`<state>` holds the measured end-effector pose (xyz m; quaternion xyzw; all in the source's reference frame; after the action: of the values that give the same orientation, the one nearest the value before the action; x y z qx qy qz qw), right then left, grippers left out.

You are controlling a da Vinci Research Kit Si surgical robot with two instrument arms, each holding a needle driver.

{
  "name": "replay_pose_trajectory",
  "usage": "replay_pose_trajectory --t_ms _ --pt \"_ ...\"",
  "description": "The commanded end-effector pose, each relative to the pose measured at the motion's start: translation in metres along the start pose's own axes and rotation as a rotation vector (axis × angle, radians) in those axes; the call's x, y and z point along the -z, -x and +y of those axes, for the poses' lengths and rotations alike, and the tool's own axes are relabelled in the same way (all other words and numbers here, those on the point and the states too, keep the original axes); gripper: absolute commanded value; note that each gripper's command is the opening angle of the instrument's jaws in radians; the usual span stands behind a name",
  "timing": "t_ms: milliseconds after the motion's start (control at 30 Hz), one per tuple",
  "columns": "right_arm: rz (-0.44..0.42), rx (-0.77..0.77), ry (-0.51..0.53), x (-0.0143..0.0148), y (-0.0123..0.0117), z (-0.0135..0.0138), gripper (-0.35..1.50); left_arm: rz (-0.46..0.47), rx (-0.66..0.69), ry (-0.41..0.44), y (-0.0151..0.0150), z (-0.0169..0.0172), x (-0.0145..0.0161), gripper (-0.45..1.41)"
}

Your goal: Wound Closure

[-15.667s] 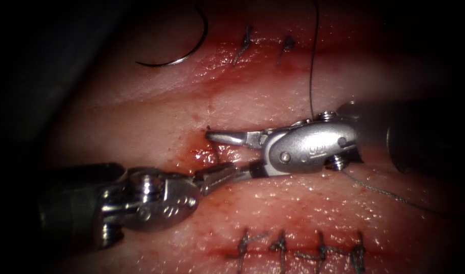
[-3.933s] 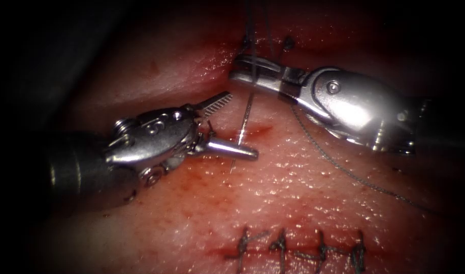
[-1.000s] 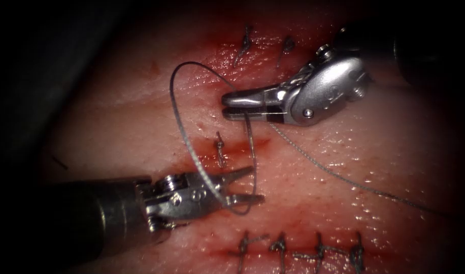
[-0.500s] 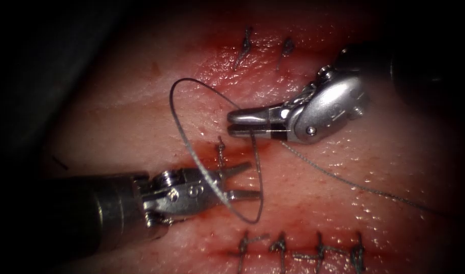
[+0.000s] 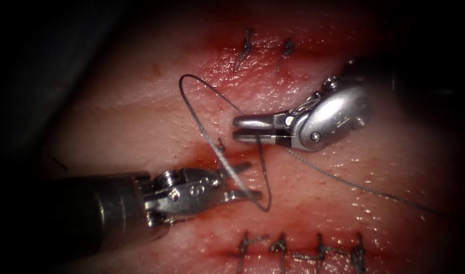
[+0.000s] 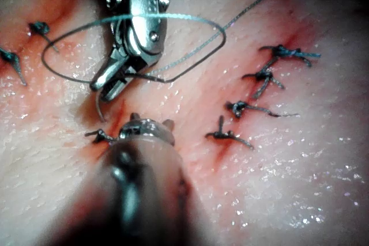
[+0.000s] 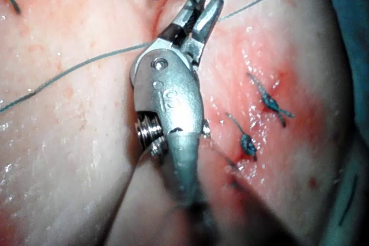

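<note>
Right pincer body: stamped mark, seemingly "8" with a second unclear character.
Left pincer body: small engraved marks, unreadable.

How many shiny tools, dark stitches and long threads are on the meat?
Long thin grey thread: 1
Silver metal jawed tools: 2 (left tool open, empty; right tool shut on thread)
Dark knotted stitches: 7
Total: 10
</note>
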<state>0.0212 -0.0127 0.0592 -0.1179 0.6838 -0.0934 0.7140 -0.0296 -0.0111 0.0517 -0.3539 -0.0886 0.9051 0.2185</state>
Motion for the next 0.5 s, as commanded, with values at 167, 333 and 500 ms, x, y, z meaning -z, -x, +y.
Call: replay_pose_trajectory --t_ms 167,333,500 --pt "0.002 -0.008 -0.002 -0.0008 0.0003 -0.0004 -0.35 0.000 0.001 -0.001 -0.0001 0.0002 -0.0009 0.42" --pt "-0.002 -0.017 0.001 -0.0008 0.0002 -0.0001 -0.35 -0.002 0.001 -0.007 -0.0001 0.0004 -0.0013 0.41" --pt "0.000 -0.105 0.025 -0.0008 -0.0002 0.0016 -0.35 -0.020 -0.006 -0.014 0.0005 0.0010 -0.0026 0.41"
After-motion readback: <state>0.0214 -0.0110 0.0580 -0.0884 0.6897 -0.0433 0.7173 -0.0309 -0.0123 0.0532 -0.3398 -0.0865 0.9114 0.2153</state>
